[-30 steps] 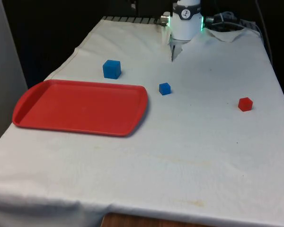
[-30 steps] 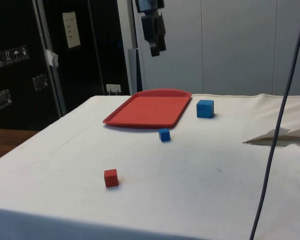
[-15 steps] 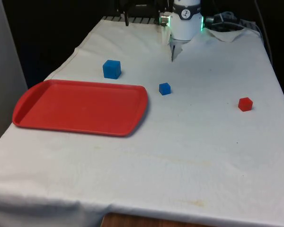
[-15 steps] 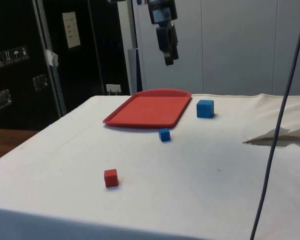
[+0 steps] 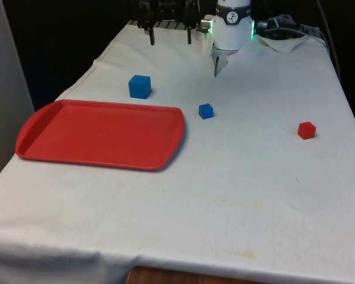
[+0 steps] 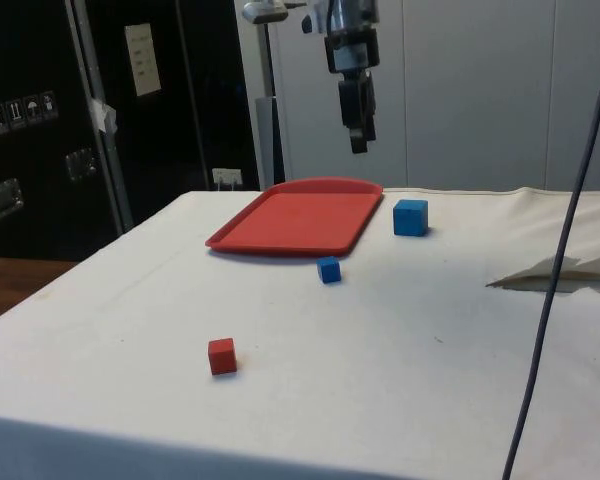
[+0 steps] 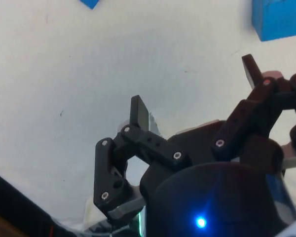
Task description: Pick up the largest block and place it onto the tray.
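Observation:
The largest block, a blue cube (image 5: 139,86), sits on the white cloth just beyond the far edge of the red tray (image 5: 65,142). The side view shows the same blue cube (image 6: 411,217) beside the tray (image 6: 300,215). My gripper (image 5: 170,39) hangs open high over the table's far end, behind the cube and a little toward the front view's right of it. In the side view the gripper (image 6: 359,145) points straight down, well above the tray's far corner. The wrist view has the cube (image 7: 278,19) beyond one fingertip (image 7: 250,66), with nothing between the spread fingers.
A small blue cube (image 5: 206,110) lies off the tray's far right corner, and a small red cube (image 5: 306,130) lies further toward the front view's right. Rumpled cloth (image 5: 284,42) sits by the robot's base. A thin cable (image 6: 565,230) hangs in the side view.
The gripper has come down and across toward the front view's left, nearer the large blue cube. The blocks and tray have not moved.

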